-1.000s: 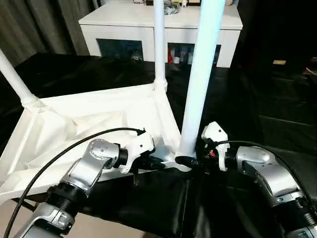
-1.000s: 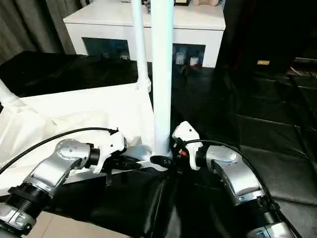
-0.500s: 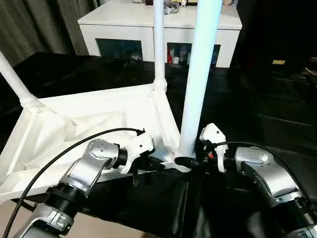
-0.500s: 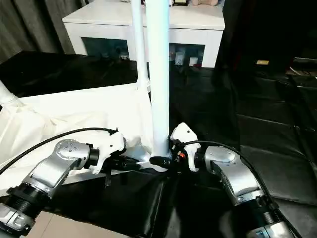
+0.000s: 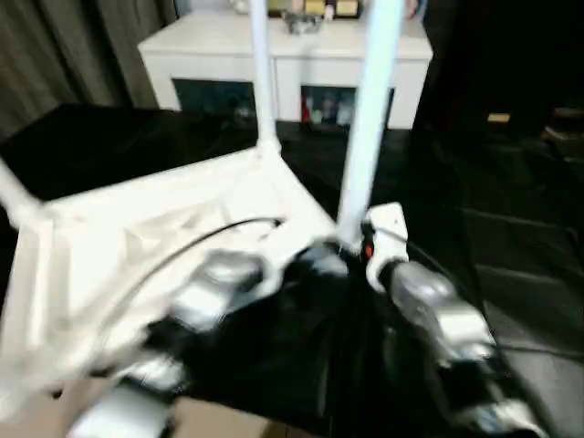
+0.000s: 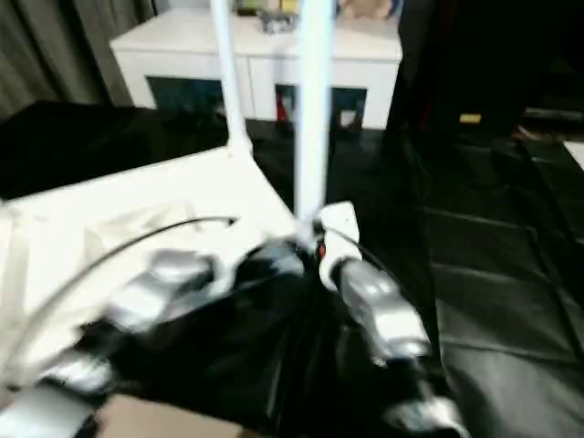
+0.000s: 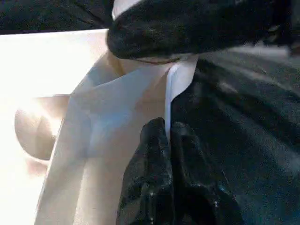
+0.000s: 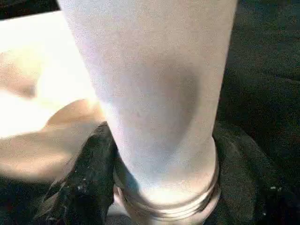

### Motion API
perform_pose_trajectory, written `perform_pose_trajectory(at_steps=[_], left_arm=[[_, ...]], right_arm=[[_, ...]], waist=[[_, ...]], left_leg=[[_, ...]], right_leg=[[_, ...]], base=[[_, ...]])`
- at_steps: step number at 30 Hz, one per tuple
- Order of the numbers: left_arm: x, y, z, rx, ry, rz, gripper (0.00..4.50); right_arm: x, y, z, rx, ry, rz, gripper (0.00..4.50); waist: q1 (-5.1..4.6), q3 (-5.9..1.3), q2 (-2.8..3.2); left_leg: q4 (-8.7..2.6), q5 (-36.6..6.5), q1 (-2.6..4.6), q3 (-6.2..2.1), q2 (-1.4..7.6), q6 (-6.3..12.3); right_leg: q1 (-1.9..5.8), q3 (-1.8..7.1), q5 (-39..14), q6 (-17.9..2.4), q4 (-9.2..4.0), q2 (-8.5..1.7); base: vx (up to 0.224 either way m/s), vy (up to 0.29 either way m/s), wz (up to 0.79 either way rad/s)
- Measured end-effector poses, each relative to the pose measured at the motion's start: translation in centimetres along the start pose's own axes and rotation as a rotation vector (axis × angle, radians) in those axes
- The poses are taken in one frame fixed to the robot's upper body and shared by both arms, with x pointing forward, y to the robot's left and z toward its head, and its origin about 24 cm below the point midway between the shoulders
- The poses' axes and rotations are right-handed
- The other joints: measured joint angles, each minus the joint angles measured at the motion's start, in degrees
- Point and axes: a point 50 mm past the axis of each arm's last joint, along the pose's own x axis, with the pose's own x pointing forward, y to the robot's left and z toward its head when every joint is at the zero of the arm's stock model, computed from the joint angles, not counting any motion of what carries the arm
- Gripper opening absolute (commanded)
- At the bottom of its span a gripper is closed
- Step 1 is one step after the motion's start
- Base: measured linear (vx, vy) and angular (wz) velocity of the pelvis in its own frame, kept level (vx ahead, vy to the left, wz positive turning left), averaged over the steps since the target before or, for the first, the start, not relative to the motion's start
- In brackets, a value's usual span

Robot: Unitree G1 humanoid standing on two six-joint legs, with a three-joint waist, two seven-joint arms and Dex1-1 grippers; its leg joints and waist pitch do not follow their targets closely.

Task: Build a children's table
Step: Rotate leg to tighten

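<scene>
You see the children's table (image 5: 173, 214), a small white plastic table with a square rimmed top, lying upside down on the black sheet-covered surface (image 5: 511, 265), its ribbed underside facing up. It occupies the left half of that surface, with one corner reaching toward the near middle. Three long round white legs stand up from its corners: the near leg (image 5: 365, 137) at the corner closest to you, the far leg (image 5: 260, 82) at the corner beyond it, and a third leg (image 5: 16, 196) at the left corner.

Your left gripper (image 7: 166, 154) has its two black fingers pressed together, pinching the thin white rim of the table top just beside the near leg's corner. Your right gripper (image 8: 159, 187) has its black fingers (image 8: 86, 178) spread around the base of the near leg, one on each side, just above the ribbed collar where the leg meets the top. Whether the pads actually press on the leg cannot be told.

Past the far edge of the black surface stands a white cabinet with dark glass doors (image 5: 274, 64)
</scene>
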Motion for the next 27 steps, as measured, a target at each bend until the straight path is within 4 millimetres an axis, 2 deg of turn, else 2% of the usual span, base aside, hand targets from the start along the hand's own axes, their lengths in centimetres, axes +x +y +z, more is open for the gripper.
perform_pose_trajectory(at_steps=[3,7,9,11,13,14,17,20,22,27], left_arm=[[1.0,-0.4,0.7,-0.01,-0.001,0.03,0.0],[1.1,-0.4,0.7,-0.005,-0.007,0.029,0.0],[1.1,-0.4,0.8,-0.002,-0.009,0.025,0.0],[0.8,0.1,0.6,0.003,-0.006,0.035,0.0],[0.2,0.7,0.3,0.009,-0.006,0.037,0.0],[0.0,0.7,0.2,0.012,-0.008,0.025,0.0],[-1.6,1.1,-0.8,0.044,-0.018,-0.057,0.0],[-3.8,1.3,-1.9,0.086,-0.021,-0.175,0.0],[-4.9,1.1,-2.5,0.102,-0.018,-0.254,0.0],[-6.3,0.7,-3.0,0.119,0.0,-0.347,0.0]], right_arm=[[0.5,0.2,0.2,0.003,-0.013,-0.113,2.63],[0.6,0.3,0.2,-0.007,-0.02,-0.111,2.63],[0.6,0.0,0.3,-0.011,-0.027,-0.073,3.19],[0.4,-0.3,0.1,-0.013,-0.031,-0.026,3.35],[0.1,-0.5,-0.2,-0.019,-0.028,0.047,3.42],[0.0,-0.6,-0.2,-0.03,-0.029,0.085,3.67],[-1.3,-1.8,0.5,-0.106,-0.031,0.271,3.84],[-3.2,-2.7,1.4,-0.226,-0.024,0.469,3.84],[-4.4,-3.1,1.1,-0.302,0.01,0.585,3.84],[-5.4,-2.7,1.0,-0.359,0.043,0.739,3.84]], waist=[[0.03,-0.07,0.1],[0.08,-0.16,0.25],[0.14,-0.17,0.27],[-0.01,-0.16,0.26],[-0.3,-0.1,0.24],[-0.29,-0.1,0.24],[-0.03,-0.08,0.33],[0.32,-0.09,0.43],[0.52,-0.09,0.42],[0.6,-0.04,0.35]], left_leg=[[-0.02,0.0,-0.1,-0.04,-0.12,0.0],[-0.06,0.0,-0.27,-0.07,-0.13,0.01],[-0.09,0.0,-0.29,-0.07,-0.13,0.01],[-0.13,0.0,-0.31,-0.08,-0.11,0.01],[-0.14,0.0,-0.3,-0.16,-0.08,0.01],[-0.17,0.0,-0.3,-0.18,-0.06,0.0],[-0.4,0.0,-0.28,-0.15,0.04,0.0],[-0.48,0.0,-0.32,-0.12,0.23,0.0],[-0.4,0.0,-0.34,-0.07,0.25,0.0],[-0.27,0.0,-0.39,0.05,0.23,0.0]], right_leg=[[0.06,0.03,0.0,0.0,-0.07,-0.04],[0.17,-0.01,0.0,0.0,-0.06,-0.03],[0.16,-0.02,0.0,0.0,-0.06,-0.03],[0.14,-0.06,0.0,0.0,-0.04,0.0],[0.04,-0.15,0.1,0.0,-0.02,0.04],[0.02,-0.21,0.1,0.0,0.01,0.06],[-0.01,-0.3,0.2,-0.2,0.04,0.11],[-0.05,-0.44,0.1,-0.2,0.02,0.18],[-0.05,-0.42,-0.1,-0.2,0.02,0.18],[-0.25,-0.35,0.0,-0.2,0.01,0.08]], base=[[0.0,0.0,0.0],[0.0,0.0,0.0],[0.0,0.0,0.0],[0.0,0.0,0.0],[0.0,0.0,0.0],[0.0,0.0,0.0],[0.0,0.0,0.0],[0.0,0.0,0.0],[0.0,0.0,0.0],[0.0,0.0,0.0]])
